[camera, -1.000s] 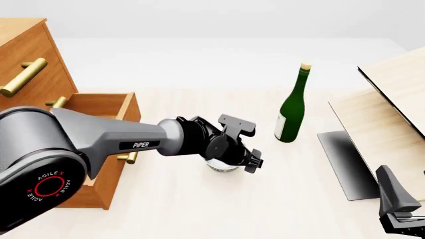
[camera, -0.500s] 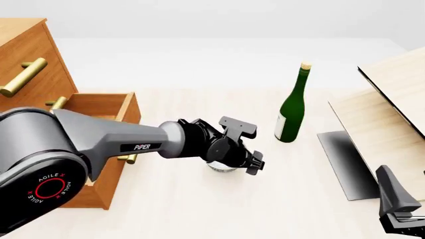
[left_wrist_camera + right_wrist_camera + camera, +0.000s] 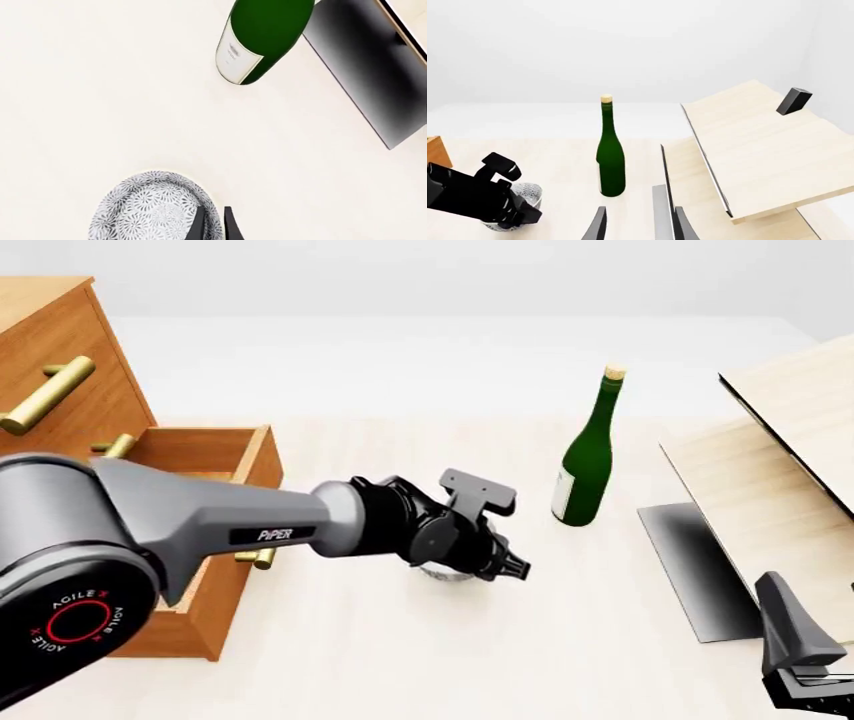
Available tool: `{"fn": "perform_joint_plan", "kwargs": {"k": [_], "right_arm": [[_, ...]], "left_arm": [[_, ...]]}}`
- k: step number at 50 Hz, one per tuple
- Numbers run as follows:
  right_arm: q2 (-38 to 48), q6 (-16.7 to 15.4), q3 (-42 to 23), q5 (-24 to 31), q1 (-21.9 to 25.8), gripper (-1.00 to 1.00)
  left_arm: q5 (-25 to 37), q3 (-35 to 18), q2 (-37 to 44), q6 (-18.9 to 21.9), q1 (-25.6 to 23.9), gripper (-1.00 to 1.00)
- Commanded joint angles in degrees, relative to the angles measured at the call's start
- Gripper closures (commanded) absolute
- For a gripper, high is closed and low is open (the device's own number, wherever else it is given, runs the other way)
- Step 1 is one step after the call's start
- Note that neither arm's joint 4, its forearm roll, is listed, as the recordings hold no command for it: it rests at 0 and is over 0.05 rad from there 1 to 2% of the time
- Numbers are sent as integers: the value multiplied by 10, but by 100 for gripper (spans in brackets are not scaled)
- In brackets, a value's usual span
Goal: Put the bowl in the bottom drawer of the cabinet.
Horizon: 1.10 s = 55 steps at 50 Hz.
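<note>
On the pale counter (image 3: 400, 660), the left pincer (image 3: 212, 227) grips the rim of the bowl (image 3: 153, 210), one finger inside, one outside. Farther back and to the right stands an upright green bottle (image 3: 585, 465). At the left, the cabinet (image 3: 54, 360) has its bottom drawer (image 3: 200, 490) pulled open. Low at the right, the right pincer (image 3: 637, 227) hangs with fingers parted, holding nothing.

Bright, even, diffuse light throughout, with no glare and no blur; crisp rendered edges in every view. Only faint soft shading on the surface (image 3: 400, 660) beneath the left hand (image 3: 505, 568); one dark graded shadow under the pale wood panels (image 3: 787, 460), far right of it.
</note>
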Motion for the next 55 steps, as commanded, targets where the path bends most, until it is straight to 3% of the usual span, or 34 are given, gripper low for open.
{"fn": "perform_joint_plan", "kwargs": {"k": [1,35,55], "right_arm": [[0,0,0,0,0,-100],[0,0,0,0,0,-100],[0,0,0,0,0,-100]], "left_arm": [[-5,1,0,19,16,100],[18,10,-91,60,37,100],[2,54,-158,69,51,100]]}}
